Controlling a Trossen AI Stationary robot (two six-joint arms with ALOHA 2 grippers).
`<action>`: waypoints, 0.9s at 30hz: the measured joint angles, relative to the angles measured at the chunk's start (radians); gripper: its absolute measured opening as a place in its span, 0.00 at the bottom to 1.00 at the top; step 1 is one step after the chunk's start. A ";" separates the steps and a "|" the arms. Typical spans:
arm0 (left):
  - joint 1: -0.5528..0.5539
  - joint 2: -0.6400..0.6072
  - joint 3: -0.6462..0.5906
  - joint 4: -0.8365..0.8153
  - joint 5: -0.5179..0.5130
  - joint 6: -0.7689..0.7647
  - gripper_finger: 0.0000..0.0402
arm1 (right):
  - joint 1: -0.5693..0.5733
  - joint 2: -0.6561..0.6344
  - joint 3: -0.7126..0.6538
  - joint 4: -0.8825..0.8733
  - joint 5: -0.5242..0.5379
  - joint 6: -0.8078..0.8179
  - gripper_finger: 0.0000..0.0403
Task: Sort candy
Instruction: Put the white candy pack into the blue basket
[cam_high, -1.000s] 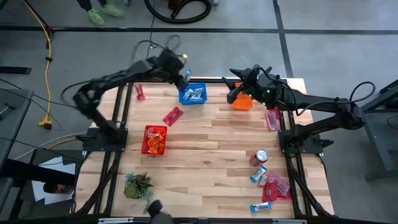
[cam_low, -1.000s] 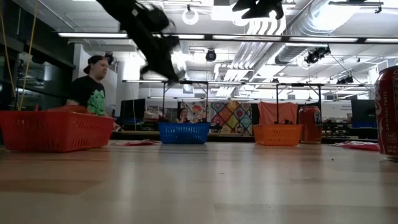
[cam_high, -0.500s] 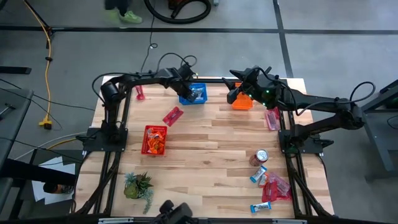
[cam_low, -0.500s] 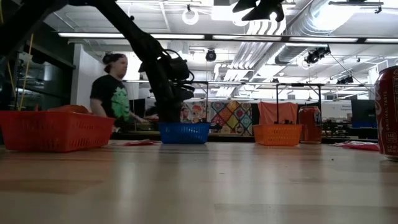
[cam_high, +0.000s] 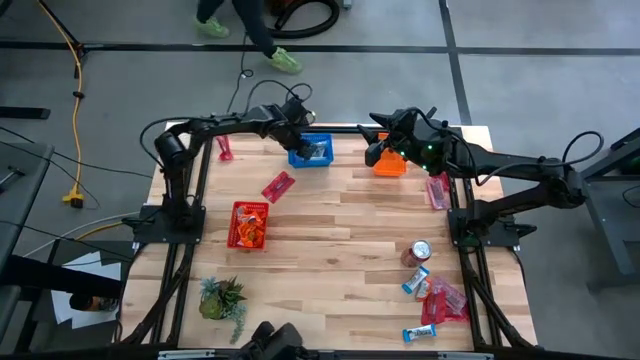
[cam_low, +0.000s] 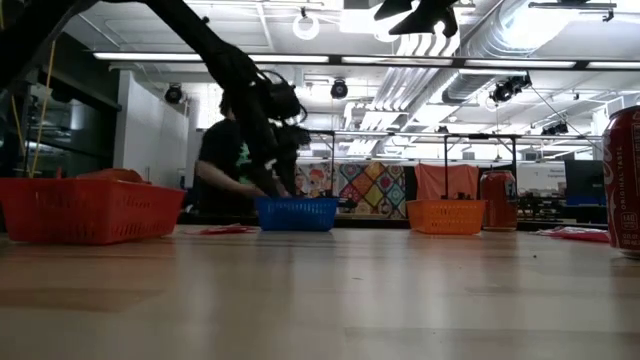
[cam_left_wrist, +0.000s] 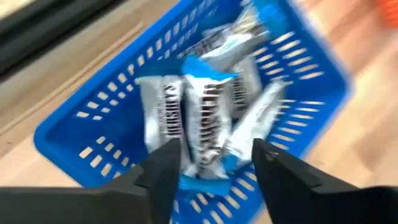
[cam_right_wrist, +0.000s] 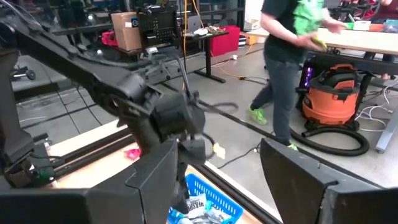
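My left gripper (cam_high: 300, 141) hangs open over the blue basket (cam_high: 313, 152) at the table's far edge, its fingers pointing steeply down into it. Several blue-and-white candy bars (cam_left_wrist: 208, 115) lie in that basket below the spread fingers (cam_left_wrist: 163, 165); I see nothing between them. My right gripper (cam_high: 376, 141) waits open and high by the orange basket (cam_high: 391, 166), with nothing in it (cam_right_wrist: 214, 168). Loose candy lies on the table: a red packet (cam_high: 277, 186), pink ones (cam_high: 225, 149) (cam_high: 437, 190), and a mixed pile (cam_high: 432, 295) near the right front.
A red basket (cam_high: 248, 224) with candy stands left of centre. A red soda can (cam_high: 417, 252) stands near the right pile, and a small plant (cam_high: 222, 298) at the near left. A person (cam_low: 228, 170) walks past behind the table's far edge.
My left gripper has come down from well above the table toward the blue basket and now hangs just over it. The person behind the table has walked from left toward the blue basket's side.
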 joint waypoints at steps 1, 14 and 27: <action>0.007 -0.019 0.000 -0.002 0.024 0.004 0.49 | 0.000 -0.001 0.000 0.000 0.000 0.000 0.56; 0.030 -0.454 -0.064 0.111 0.155 -0.017 0.59 | 0.010 -0.120 0.000 -0.303 -0.349 0.312 0.56; -0.036 -0.652 -0.227 0.331 0.141 -0.144 0.59 | 0.567 -0.094 -0.023 -0.725 -0.709 1.224 0.56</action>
